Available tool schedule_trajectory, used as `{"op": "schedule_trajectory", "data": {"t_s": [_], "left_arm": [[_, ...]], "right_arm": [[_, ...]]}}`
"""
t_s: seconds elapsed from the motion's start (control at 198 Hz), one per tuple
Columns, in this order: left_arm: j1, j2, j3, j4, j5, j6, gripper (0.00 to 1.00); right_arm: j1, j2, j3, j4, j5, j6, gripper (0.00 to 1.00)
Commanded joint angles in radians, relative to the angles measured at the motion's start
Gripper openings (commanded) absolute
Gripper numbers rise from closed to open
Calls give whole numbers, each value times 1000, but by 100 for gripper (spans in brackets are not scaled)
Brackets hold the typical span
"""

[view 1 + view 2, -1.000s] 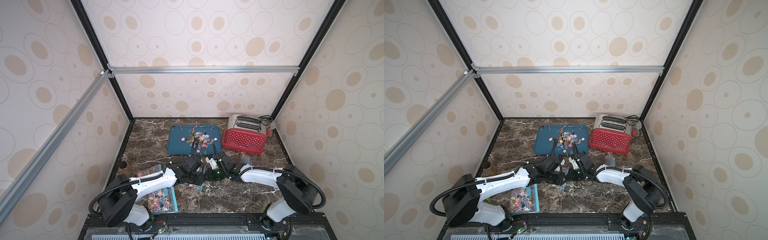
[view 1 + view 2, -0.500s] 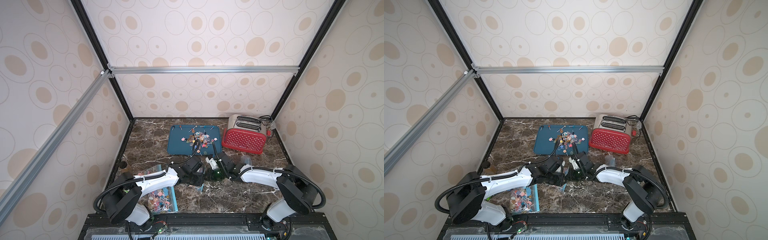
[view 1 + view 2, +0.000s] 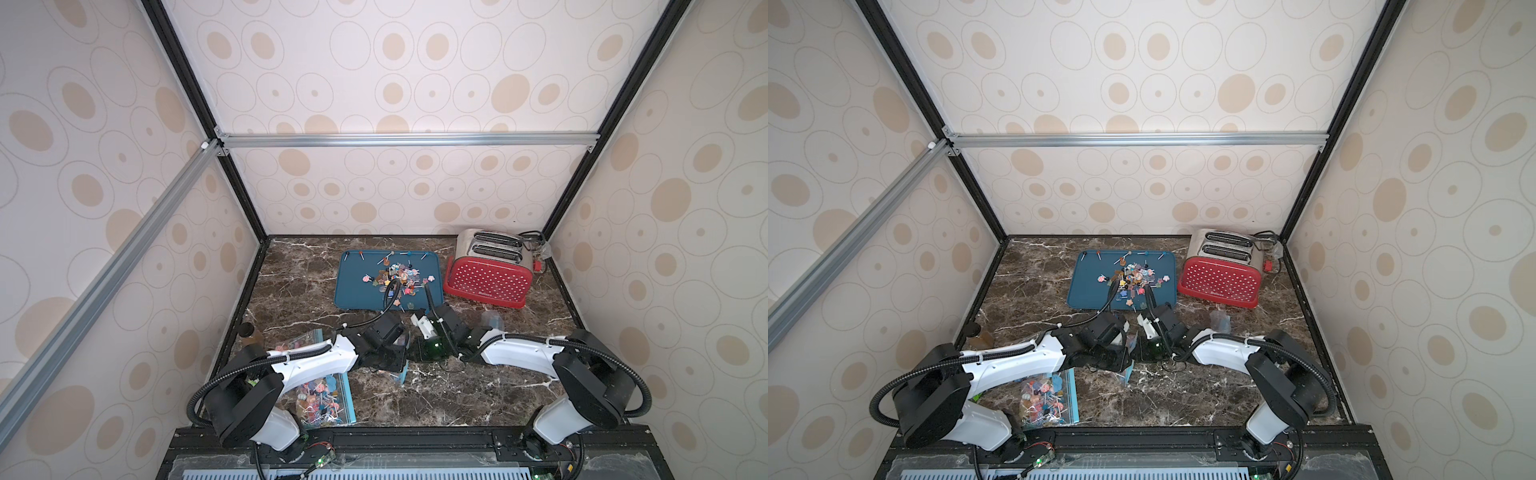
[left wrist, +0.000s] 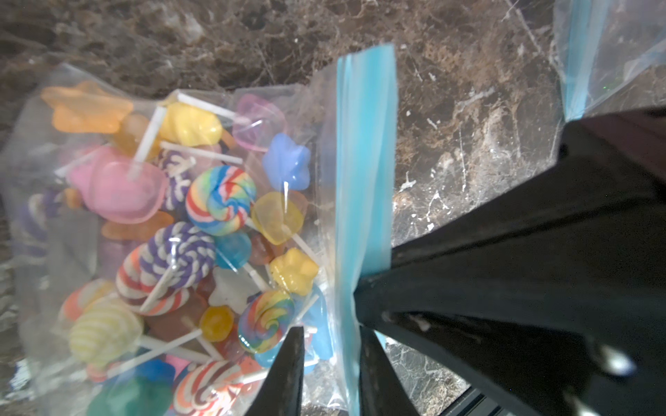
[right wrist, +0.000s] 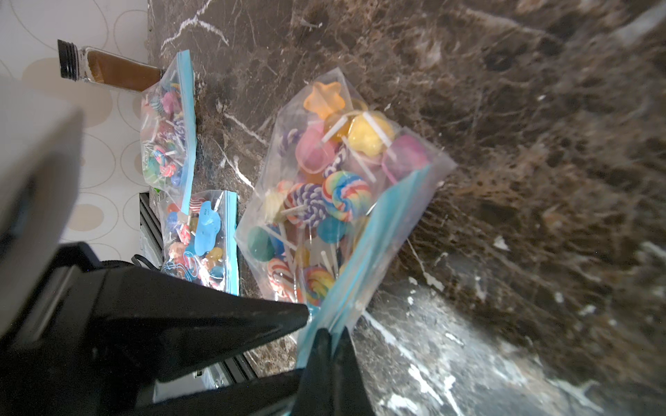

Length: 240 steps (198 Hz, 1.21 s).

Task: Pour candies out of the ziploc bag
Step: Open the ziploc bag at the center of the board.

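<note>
A clear ziploc bag (image 5: 288, 155) with a blue zip strip (image 4: 364, 144) hangs just above the marble between both grippers, at the front middle of the table (image 3: 402, 374). It is full of candies (image 4: 220, 198), small lollipops in many colours on white sticks. My right gripper (image 5: 333, 330) is shut on one end of the blue strip. My left gripper (image 4: 331, 331) straddles the bag's top edge. Its jaws stand a little apart, with the strip lying against one finger (image 4: 371, 360) and film in the gap.
A blue tray (image 3: 353, 291) at the back holds loose candies (image 3: 395, 278), with a red toaster (image 3: 488, 278) to its right. Two more full bags (image 5: 169, 126) (image 5: 201, 237) lie at the front left, near a brown jar (image 5: 108, 70). An empty bag (image 3: 490, 322) lies in front of the toaster.
My left arm has shifted a little toward the middle, bringing its gripper onto the bag's top edge. The right arm and the bag have stayed in place.
</note>
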Motion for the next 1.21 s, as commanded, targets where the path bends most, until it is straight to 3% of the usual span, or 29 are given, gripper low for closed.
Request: {"op": "schedule_trajectory", "data": {"t_s": [0.0,0.479,1.12,1.205], "left_arm": [[4,-5,-5,-29,-22,13,27],[8,20,-8,-13,-22,16,15],[9,61,3,62,17,-17,16],[9,62,3,60,13,-20,8]], "right_arm": [[9,3,-11,9,-8,-5,0],[11,7,-10,9,-9,-3,0],[11,1,-13,13,-10,-1,0],[10,0,-17,17,-9,0,0]]}}
